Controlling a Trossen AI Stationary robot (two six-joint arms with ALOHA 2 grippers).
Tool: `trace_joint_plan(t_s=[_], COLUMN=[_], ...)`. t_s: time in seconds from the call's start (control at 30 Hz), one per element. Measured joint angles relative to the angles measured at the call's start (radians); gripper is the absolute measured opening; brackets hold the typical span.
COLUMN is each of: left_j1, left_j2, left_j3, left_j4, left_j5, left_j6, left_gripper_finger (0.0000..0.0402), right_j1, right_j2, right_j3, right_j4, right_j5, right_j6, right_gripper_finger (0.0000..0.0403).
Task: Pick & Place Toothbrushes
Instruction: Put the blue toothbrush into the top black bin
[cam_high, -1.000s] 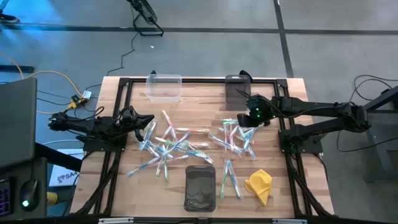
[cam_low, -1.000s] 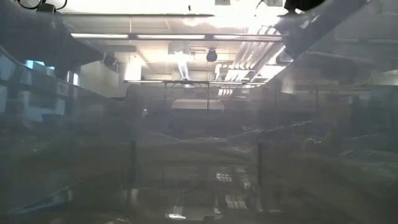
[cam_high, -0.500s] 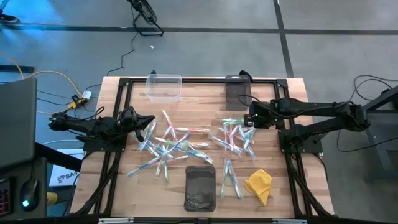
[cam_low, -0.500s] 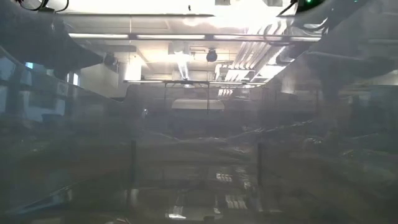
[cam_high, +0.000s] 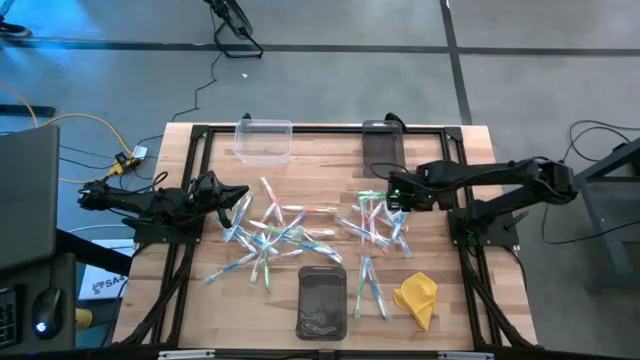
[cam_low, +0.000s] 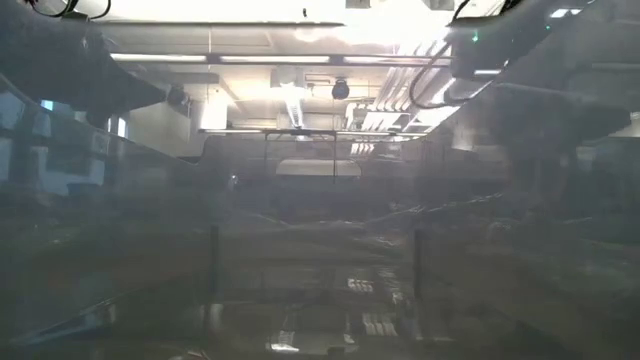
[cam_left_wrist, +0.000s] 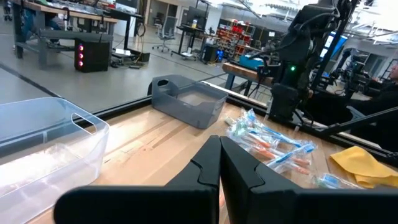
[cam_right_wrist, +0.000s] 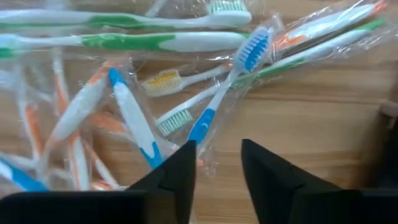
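Hovering over toothbrushes (cam_right_wrist: 205, 118) — right gripper (cam_right_wrist: 217, 168) jaws parted.

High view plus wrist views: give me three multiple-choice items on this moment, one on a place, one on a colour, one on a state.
1. Where does the right gripper hover?
A. Over the pile of toothbrushes on the table's right half
B. Over the clear bin
C. Over the yellow cloth

2. What colour is the crumpled cloth?
A. Red
B. Yellow
C. Black

3. How do the left gripper's jaws stand?
A. Wide open
B. Shut on a toothbrush
C. Shut, holding nothing

Answers:
1 A: the right wrist view looks straight down on wrapped toothbrushes.
2 B: it lies yellow near the table's front right.
3 C: the left wrist view shows its jaws pressed together, with nothing between.
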Motion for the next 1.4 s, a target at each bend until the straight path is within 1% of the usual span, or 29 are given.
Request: trace_joint_plan(t_s=[0.13, 0.27, 0.53, 0.8, 0.9, 1.07, 1.4], left_j1=[0.000, 0.000, 0.000, 0.000, 0.000, 0.000, 0.000], left_j2=[0.000, 0.000, 0.000, 0.000, 0.000, 0.000, 0.000], left_j3=[0.000, 0.000, 0.000, 0.000, 0.000, 0.000, 0.000], left_j4=[0.000, -0.001, -0.002, -0.002, -0.002, -0.002, -0.002], left_j5=[0.000, 0.000, -0.001, -0.004, -0.004, -0.003, -0.003], left_j6=[0.000, 0.000, 0.000, 0.000, 0.000, 0.000, 0.000], left_gripper_finger=[0.0000, 0.0000, 0.0000, 0.0000, 0.0000, 0.0000, 0.0000], right_j1=[0.000, 0.000, 0.000, 0.014, 0.024, 0.048, 0.057], right_j2=[0.048, 0.081, 0.127, 0.137, 0.137, 0.137, 0.137], right_j3=[0.000, 0.000, 0.000, -0.002, -0.021, -0.087, -0.093], right_j4=[0.007, 0.010, 0.076, 0.080, 0.086, 0.154, 0.208], right_j5=[-0.001, -0.001, 0.000, 0.007, 0.004, 0.002, 0.029], right_j6=[0.023, 0.024, 0.019, 0.025, 0.032, 0.102, 0.104], right_gripper_finger=[0.0168, 0.0181, 0.0172, 0.0172, 0.0171, 0.0171, 0.0168])
